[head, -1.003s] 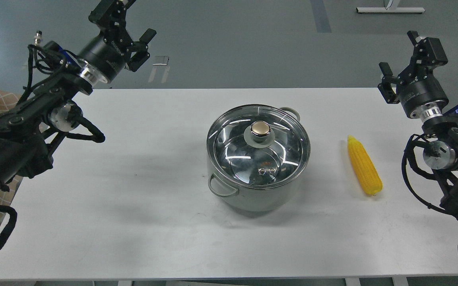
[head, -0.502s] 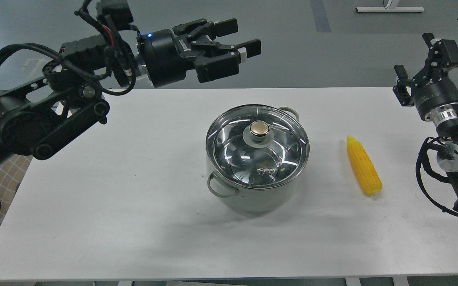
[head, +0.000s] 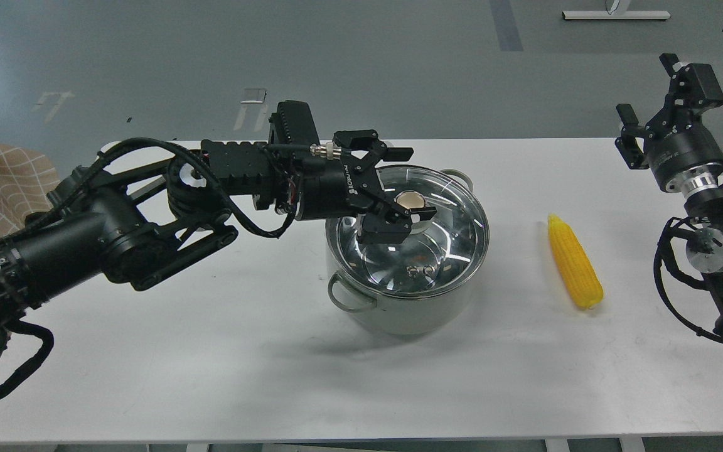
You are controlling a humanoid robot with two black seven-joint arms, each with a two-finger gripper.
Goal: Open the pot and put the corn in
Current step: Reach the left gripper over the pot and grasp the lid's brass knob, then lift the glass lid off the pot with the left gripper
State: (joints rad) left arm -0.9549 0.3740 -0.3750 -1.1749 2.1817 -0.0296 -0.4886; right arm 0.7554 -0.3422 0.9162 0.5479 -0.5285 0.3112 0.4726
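Left gripper (head: 408, 183) is over the pot (head: 407, 248), fingers spread either side of the lid's (head: 443, 232) gold knob (head: 407, 201), not clamped on it. Lid is on. Pot sits mid-table (head: 211, 351). Corn (head: 575, 261) lies on the table right of the pot, clear of it, tip pointing far. Right gripper (head: 650, 94) is raised at the far right, released, holding nothing.
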